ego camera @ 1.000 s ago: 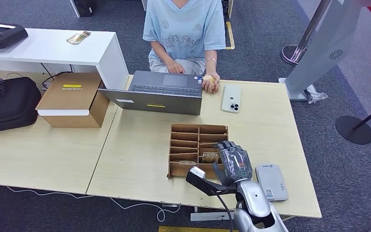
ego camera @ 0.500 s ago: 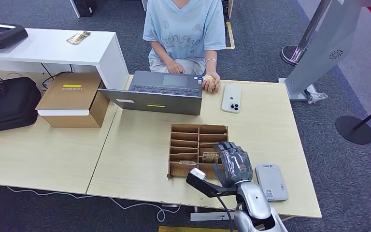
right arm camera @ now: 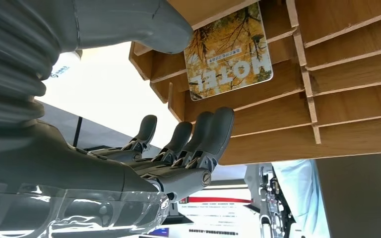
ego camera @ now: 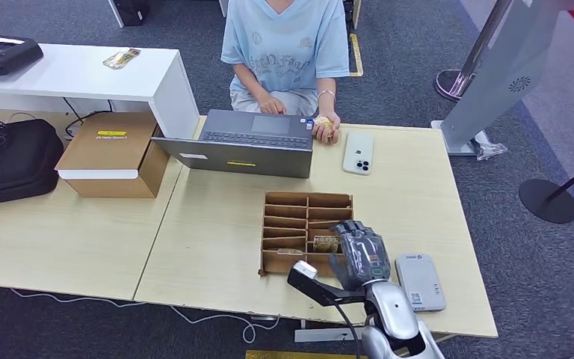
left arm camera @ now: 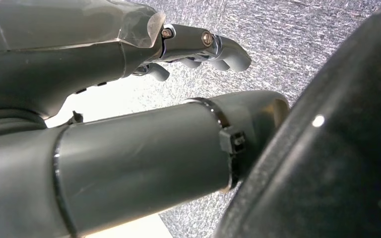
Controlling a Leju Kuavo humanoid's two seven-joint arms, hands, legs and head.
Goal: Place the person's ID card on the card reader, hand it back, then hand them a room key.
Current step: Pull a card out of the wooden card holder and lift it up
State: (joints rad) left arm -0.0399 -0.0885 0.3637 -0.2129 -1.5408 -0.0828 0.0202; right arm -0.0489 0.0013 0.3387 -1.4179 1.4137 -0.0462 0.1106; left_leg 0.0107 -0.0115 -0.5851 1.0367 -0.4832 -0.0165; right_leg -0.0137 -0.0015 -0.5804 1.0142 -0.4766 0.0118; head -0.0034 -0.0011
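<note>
Grey carpet surrounds a pale wooden table [ego camera: 217, 247], and a person [ego camera: 285, 52] in a light blue shirt sits at its far edge behind an open laptop [ego camera: 243, 146]. One of the person's hands rests on the laptop; the other, closed on a small object I cannot identify, sits on the table just beside the laptop. A white phone [ego camera: 358, 152] lies face down near that hand.

Toward the near edge stands a brown cardboard organiser [ego camera: 299, 217] divided into slots. A room key [right arm camera: 228, 47], a card printed with yellow foliage and the word HOTEL, stands in one of its slots on the side toward the right edge of the table. The right hand [ego camera: 360, 253] hovers at the organiser's near corner on that side, its fingers [right arm camera: 213, 134] spread and slightly curled on the card's far side and its thumb on the near side, holding nothing; whether any fingertip touches the cardboard cannot be told. Just beside that hand, toward the right edge, lies the grey card reader [ego camera: 419, 280].

At the left end of the table sit a closed cardboard box [ego camera: 112, 153] and a black bag [ego camera: 11, 161].

The left hand [left arm camera: 129, 44] hangs over carpet with its fingers loosely curled and apart, holding nothing.
</note>
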